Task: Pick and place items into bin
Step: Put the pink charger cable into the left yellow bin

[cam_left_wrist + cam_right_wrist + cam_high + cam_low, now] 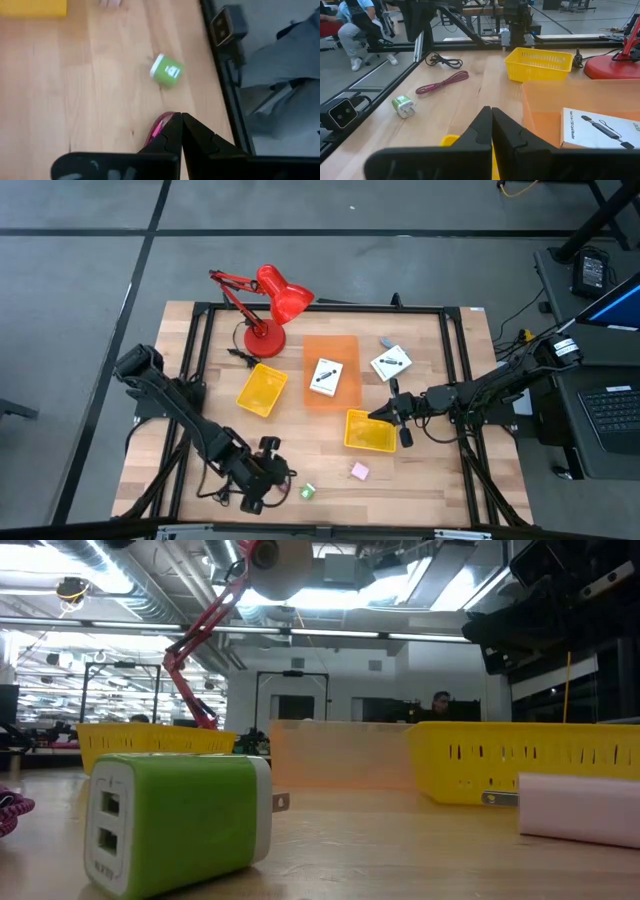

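Observation:
An orange bin (342, 352) stands mid-table with a white card (325, 377) lying in it. A second white card (390, 363) lies on the table to the bin's right. A green block (308, 491) and a pink block (359, 471) rest near the front edge. A maroon cord (442, 82) and a black cord (442, 61) lie on the wood at the near left. My left gripper (179, 117) is shut above the table over the maroon cord (156, 129), which its fingers partly hide. My right gripper (491, 111) is shut, level, over a yellow basket's (370, 432) far edge.
A red desk lamp (270, 305) stands at the far left of the table. A second yellow basket (262, 390) sits left of the bin. A small grey object (385, 341) lies by the far right card. A black frame (205, 330) edges the table.

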